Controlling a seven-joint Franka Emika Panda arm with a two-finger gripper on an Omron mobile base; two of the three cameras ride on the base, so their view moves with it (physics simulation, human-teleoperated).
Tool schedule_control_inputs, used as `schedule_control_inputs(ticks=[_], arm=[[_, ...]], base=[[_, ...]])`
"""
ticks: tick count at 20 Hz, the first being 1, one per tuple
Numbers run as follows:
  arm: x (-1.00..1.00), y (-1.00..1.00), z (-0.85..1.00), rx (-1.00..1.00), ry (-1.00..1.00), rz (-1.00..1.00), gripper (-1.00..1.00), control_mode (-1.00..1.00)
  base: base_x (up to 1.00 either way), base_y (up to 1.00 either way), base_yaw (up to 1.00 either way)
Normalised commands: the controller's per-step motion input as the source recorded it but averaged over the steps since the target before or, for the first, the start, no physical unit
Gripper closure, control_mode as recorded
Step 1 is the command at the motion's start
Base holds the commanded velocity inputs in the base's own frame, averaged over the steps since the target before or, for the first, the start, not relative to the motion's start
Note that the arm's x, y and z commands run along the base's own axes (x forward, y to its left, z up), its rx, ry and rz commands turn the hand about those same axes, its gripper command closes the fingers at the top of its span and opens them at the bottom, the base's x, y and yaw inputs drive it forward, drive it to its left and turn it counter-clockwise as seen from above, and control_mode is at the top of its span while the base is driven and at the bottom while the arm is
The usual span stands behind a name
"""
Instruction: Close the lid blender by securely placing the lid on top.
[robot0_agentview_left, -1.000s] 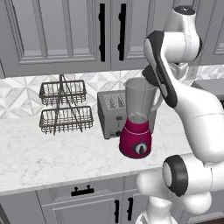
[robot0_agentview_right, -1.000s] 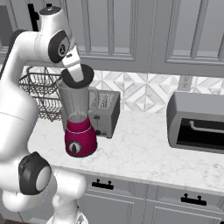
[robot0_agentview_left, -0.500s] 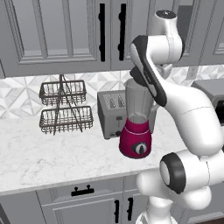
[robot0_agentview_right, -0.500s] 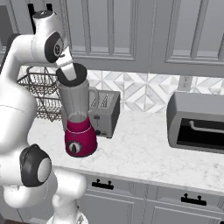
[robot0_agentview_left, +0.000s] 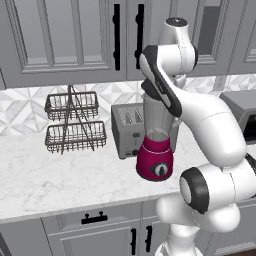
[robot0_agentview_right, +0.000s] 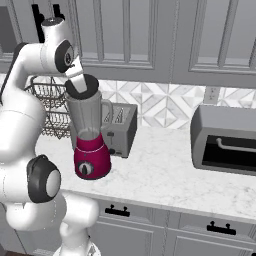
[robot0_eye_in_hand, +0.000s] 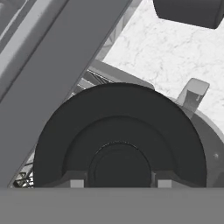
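Over the blender (robot0_agentview_right: 90, 135) on the counter (robot0_agentview_right: 165, 170), the hand (robot0_agentview_right: 80, 86) is holding the lid (robot0_eye_in_hand: 119, 135), pinching its centre knob. It is looking light and stiff, maybe slippery; gripping the knob is keeping it level.

no readable text, labels or signs
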Motion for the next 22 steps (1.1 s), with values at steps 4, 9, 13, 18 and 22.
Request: schedule_control_inputs(ticks=[4, 9, 13, 18, 22], arm=[[0.16, 0.0, -0.19, 0.0, 0.06, 0.01, 1.0, -1.0], [0.04, 0.11, -0.07, -0.03, 0.09, 0.01, 1.0, -1.0], [0.0, 0.2, -0.09, -0.02, 0.14, 0.0, 1.0, -1.0], [0.16, 0.05, 0.03, 0.0, 0.12, 0.0, 1.0, -1.0], [0.0, 0.01, -0.02, -0.01, 0.0, 0.0, 1.0, -1.0]], base=[[0.0, 0.0, 0.0], [0.0, 0.0, 0.0], [0.0, 0.0, 0.0], [0.0, 0.0, 0.0], [0.0, 0.0, 0.0]])
